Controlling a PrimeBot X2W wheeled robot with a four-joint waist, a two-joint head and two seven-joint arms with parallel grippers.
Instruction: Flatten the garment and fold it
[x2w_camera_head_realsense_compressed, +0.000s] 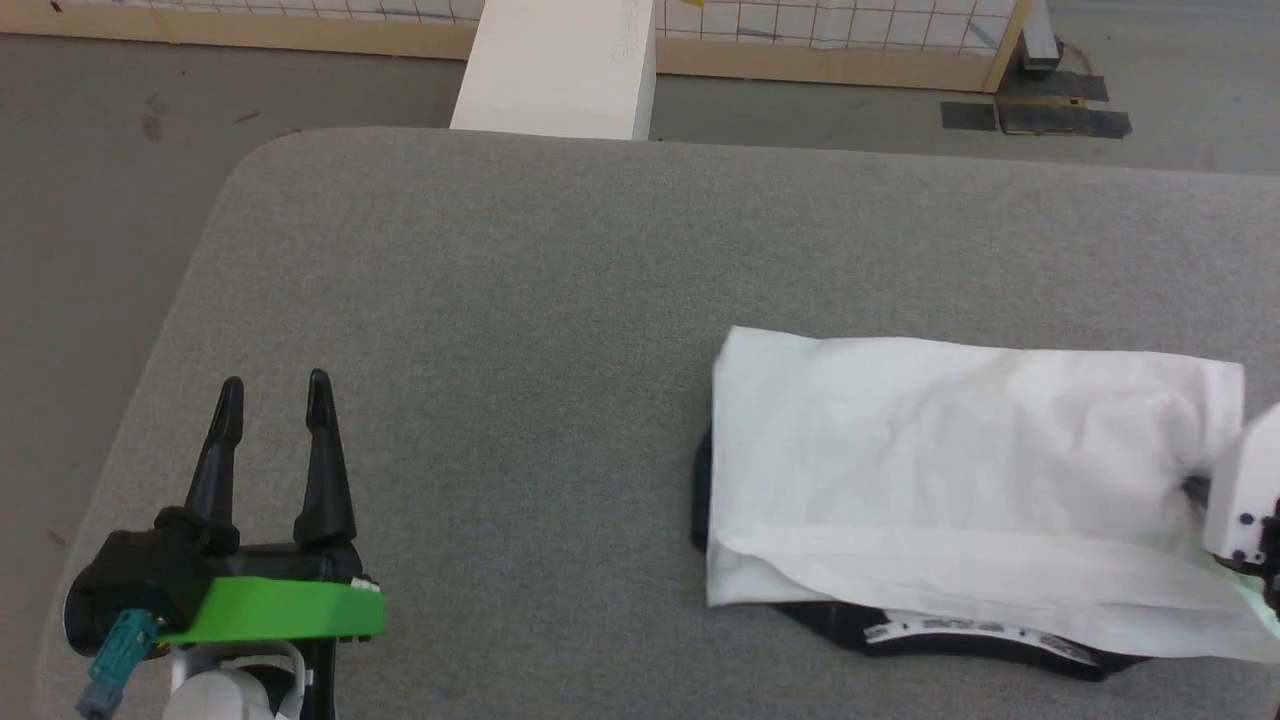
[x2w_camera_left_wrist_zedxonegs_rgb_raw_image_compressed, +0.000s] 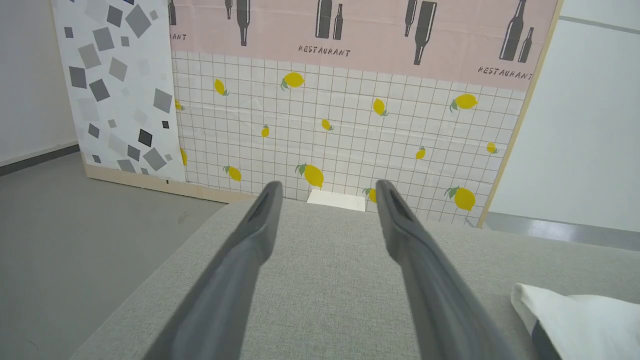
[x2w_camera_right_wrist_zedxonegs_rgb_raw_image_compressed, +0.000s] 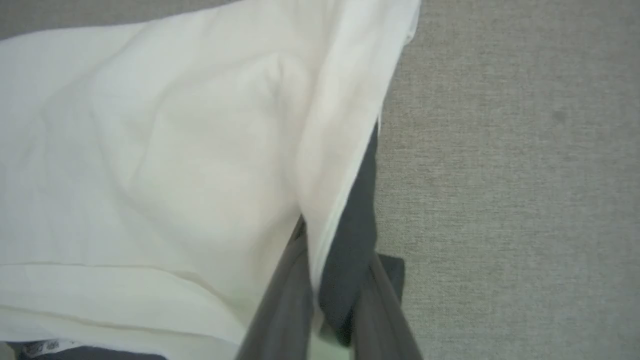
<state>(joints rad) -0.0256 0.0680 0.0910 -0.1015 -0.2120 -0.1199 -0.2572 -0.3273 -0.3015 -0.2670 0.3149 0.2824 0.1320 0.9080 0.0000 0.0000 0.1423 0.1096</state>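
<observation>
The garment (x2w_camera_head_realsense_compressed: 960, 450) lies folded into a long white band on the right half of the grey table (x2w_camera_head_realsense_compressed: 480, 280), with its black neckband and a label showing along the near edge. My right gripper (x2w_camera_right_wrist_zedxonegs_rgb_raw_image_compressed: 337, 250) is shut on the garment's (x2w_camera_right_wrist_zedxonegs_rgb_raw_image_compressed: 150, 150) right end, with white and black cloth pinched between the fingers. In the head view its pale wrist (x2w_camera_head_realsense_compressed: 1245, 495) shows at the right edge. Far to the left of the cloth, my left gripper (x2w_camera_head_realsense_compressed: 275, 385) hovers open over bare table, nothing between its fingers (x2w_camera_left_wrist_zedxonegs_rgb_raw_image_compressed: 260, 225). A white corner of the garment (x2w_camera_left_wrist_zedxonegs_rgb_raw_image_compressed: 585, 320) shows at the left wrist view's lower right.
The table's rounded far-left corner (x2w_camera_head_realsense_compressed: 260, 160) drops off to grey floor (x2w_camera_head_realsense_compressed: 90, 200). A white block (x2w_camera_head_realsense_compressed: 560, 65) stands just beyond the far edge. A wall panel with lemons and bottle prints (x2w_camera_left_wrist_zedxonegs_rgb_raw_image_compressed: 350, 125) rises behind the table.
</observation>
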